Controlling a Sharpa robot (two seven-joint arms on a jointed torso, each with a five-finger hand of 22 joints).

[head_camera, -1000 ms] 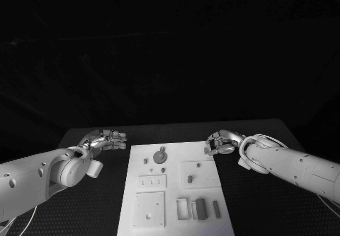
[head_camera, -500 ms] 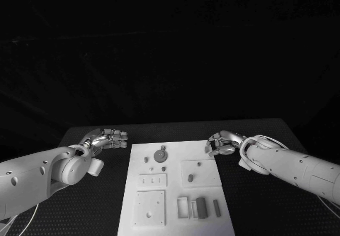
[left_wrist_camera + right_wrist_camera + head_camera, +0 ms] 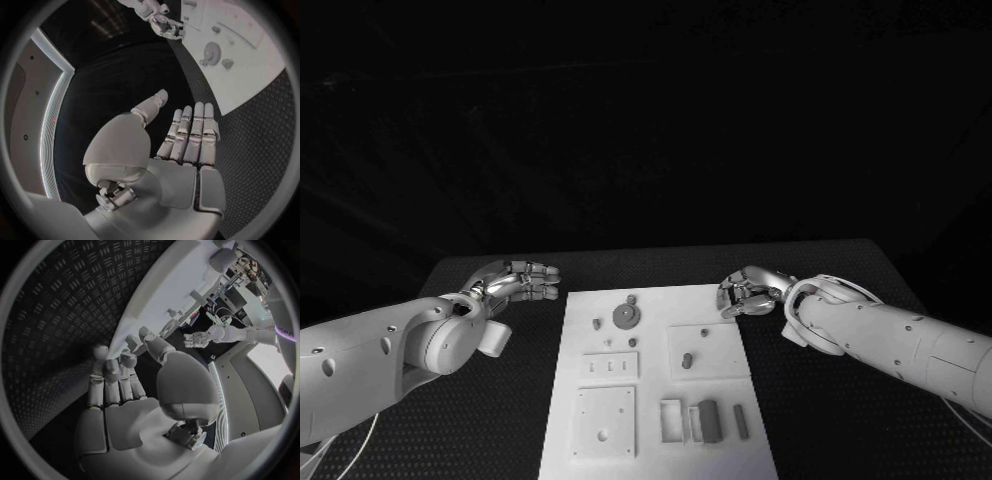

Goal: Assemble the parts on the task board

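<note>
**Both hands empty beside the task board**

Left hand (image 3: 519, 282) hovers over the black table (image 3: 473, 400) just off the task board's (image 3: 646, 400) far left corner, at about ten o'clock from the board's middle; its wrist view shows the fingers (image 3: 190, 135) lying straight and side by side, the thumb spread away from them, with nothing in the palm. Right hand (image 3: 750, 292) sits at the board's far right corner, about two o'clock from the middle, its fingertips at the board's edge; whether they touch it I cannot tell. From its wrist camera the fingers (image 3: 111, 380) reach forward, loosely apart, and hold nothing.

On the white board, a round gear-like part (image 3: 627, 317) lies near the far end at twelve o'clock, with a small piece (image 3: 597, 325) just beside it at nine. A small oval part (image 3: 687, 364) rests on a raised square plate right of centre. Several upright bar-shaped parts (image 3: 708, 422) stand close together at the near right, around five o'clock
</note>
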